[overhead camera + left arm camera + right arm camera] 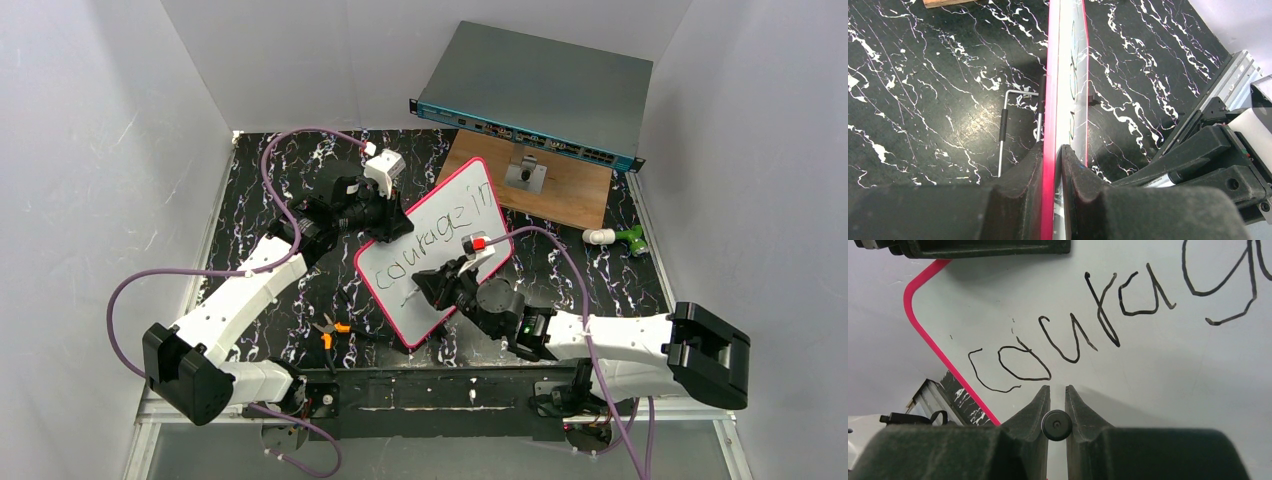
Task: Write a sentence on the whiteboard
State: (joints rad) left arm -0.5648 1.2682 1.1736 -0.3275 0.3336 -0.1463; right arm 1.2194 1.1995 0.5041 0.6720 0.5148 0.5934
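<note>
The whiteboard (432, 262) with its pink-red frame stands tilted above the black marbled table, seen edge-on in the left wrist view (1068, 75). My left gripper (392, 228) (1053, 150) is shut on its upper left edge. Black handwriting (430, 232) on it reads "courage in"; the right wrist view shows "courag" (1098, 325) on the white surface (1158, 385). My right gripper (436, 285) (1057, 390) is shut on a black marker (1056, 425), its tip against or just off the board below the first word. The marker's barrel (1168, 180) shows in the left wrist view.
A grey-teal network switch (540, 95) sits at the back, over a wooden board (570, 195) with a small metal fitting (525, 172). A green-and-white tool (620, 238) lies at the right. Orange-handled pliers (330, 330) lie near the front. A bent metal rod (1004, 130) lies behind the whiteboard.
</note>
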